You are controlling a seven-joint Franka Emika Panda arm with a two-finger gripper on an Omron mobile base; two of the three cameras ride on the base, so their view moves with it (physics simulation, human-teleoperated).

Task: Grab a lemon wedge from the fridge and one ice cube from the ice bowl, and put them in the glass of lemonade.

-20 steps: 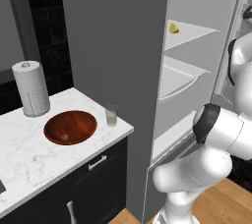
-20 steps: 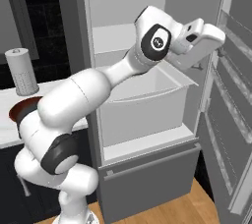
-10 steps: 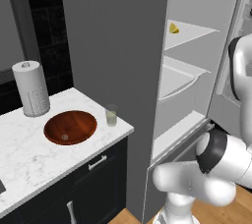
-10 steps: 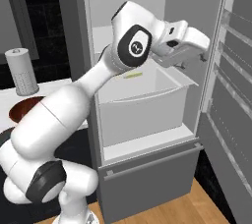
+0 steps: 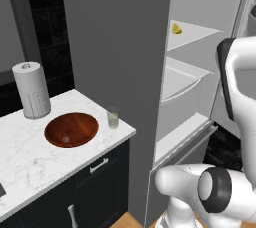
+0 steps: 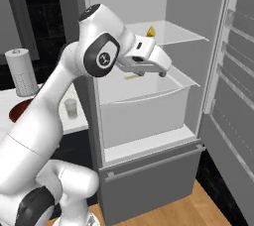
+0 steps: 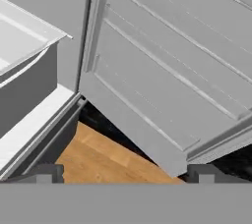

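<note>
Claw (image 6: pixel 159 71) hangs wide open and empty in front of the open fridge (image 6: pixel 173 36), out over the front rim of the pale drawer (image 6: pixel 144 108); in the hand view its two dark fingertips (image 7: pixel 47 173) stand far apart at the bottom, with nothing between them. That view looks down past the drawer's corner to the inside of the open fridge door (image 7: pixel 167 70) and a patch of wooden floor (image 7: pixel 108 161).

Inside the fridge, a pale shelf (image 6: pixel 168 31) sits above the drawer, and the lemon wedge (image 6: pixel 150 32) rests on it toward the back. The wedge is tiny and bright yellow, with a pointed end upward in the right base view; its long axis cannot be told at this size. From the left base view the lemon wedge (image 5: pixel 176 29) shows near the shelf's left end. It lies above the claw and farther into the fridge, apart from it, with the shelf's front edge between the two.

The white arm reaches across the fridge opening from the left. On the marble worktop (image 5: pixel 30 162) to the left of the fridge stand the glass of lemonade (image 5: pixel 113 117), the ice bowl (image 5: pixel 71 129) just beside it with a small pale ice cube (image 5: pixel 65 140) inside, and a white paper-towel roll (image 5: pixel 32 90) behind the bowl. All of these are well apart from the claw.
</note>
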